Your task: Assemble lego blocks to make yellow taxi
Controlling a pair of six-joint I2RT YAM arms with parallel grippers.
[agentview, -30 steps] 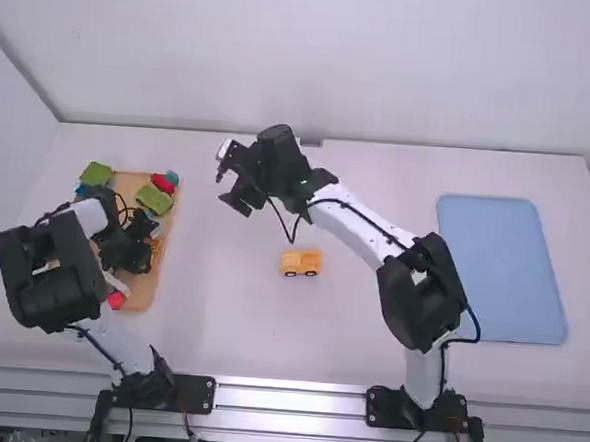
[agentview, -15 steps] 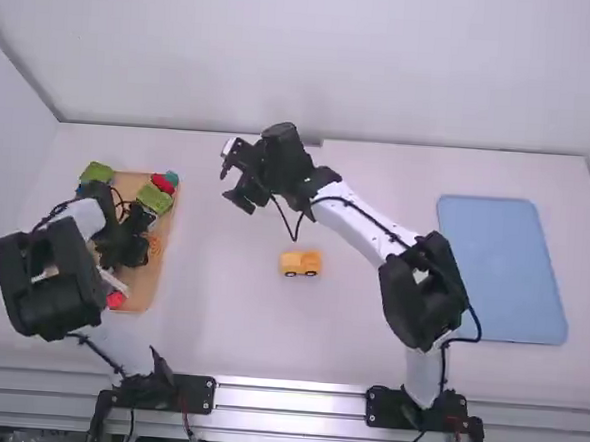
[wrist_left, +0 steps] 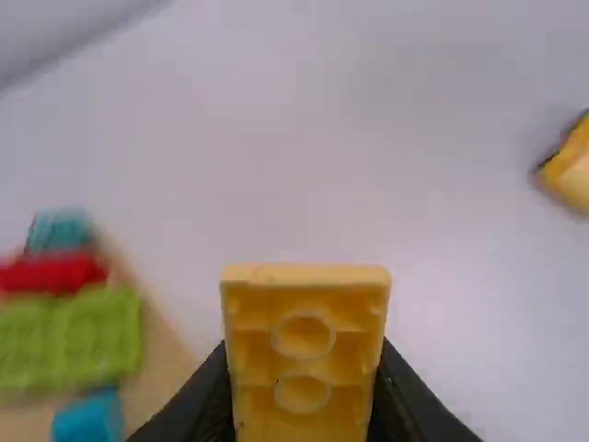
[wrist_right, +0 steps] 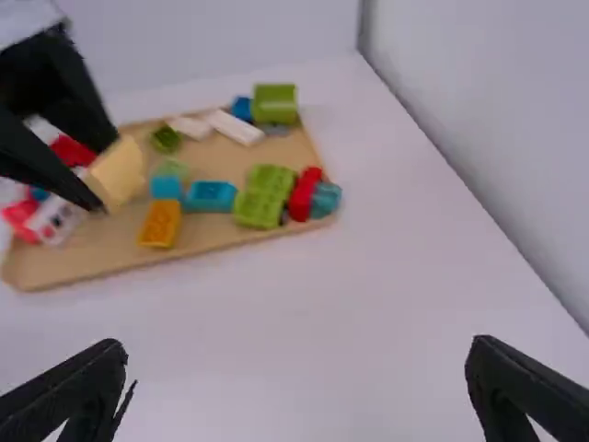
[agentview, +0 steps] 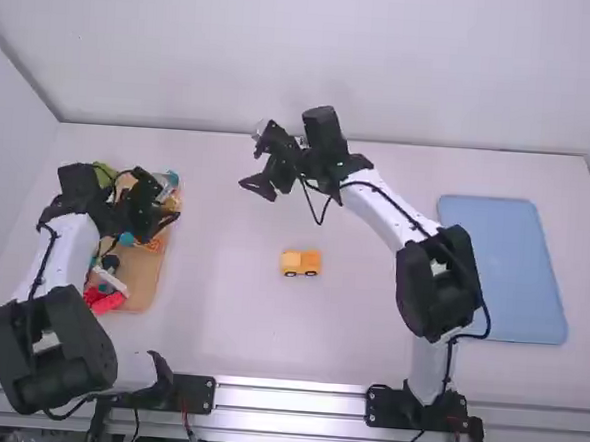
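Left wrist view: jaws clasp yellow block (wrist_left: pixel 305 364) (two-ringed).

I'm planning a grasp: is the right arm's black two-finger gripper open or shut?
Open: the right gripper has its fingers wide apart.

Yellow brick (wrist_left: pixel 250 318), apparently smooth plastic.

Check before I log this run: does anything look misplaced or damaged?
Nothing stands out: the yellow vehicle sits upright on its wheels, the loose blocks lie in the wooden tray, and the left hand holds a yellow block.
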